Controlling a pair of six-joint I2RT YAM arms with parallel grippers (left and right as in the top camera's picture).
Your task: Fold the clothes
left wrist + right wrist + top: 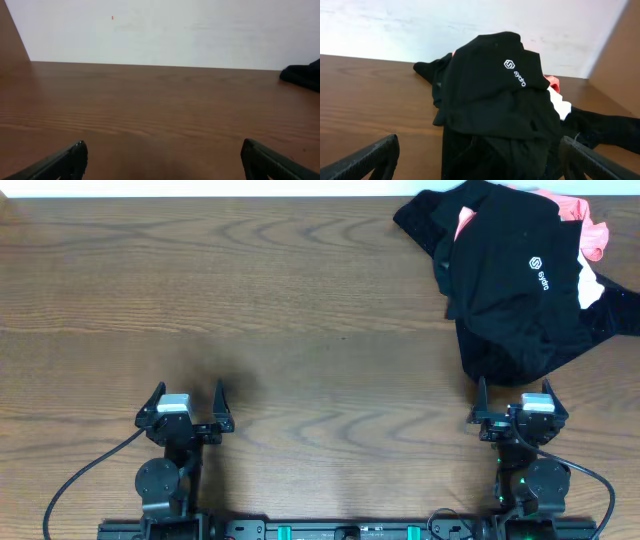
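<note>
Mostly hidden coral garment (572,207), black shirts (510,280) cropped

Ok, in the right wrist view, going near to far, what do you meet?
Right gripper, open → black shirt with the white logo → pink garment peeking out behind it → white wall.

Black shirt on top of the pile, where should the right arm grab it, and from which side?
Probably its near edge, coming in from the robot's side with the right gripper. That edge of the black shirt bunches on the table just ahead of the open jaws; the logo panel lies smooth.
</note>
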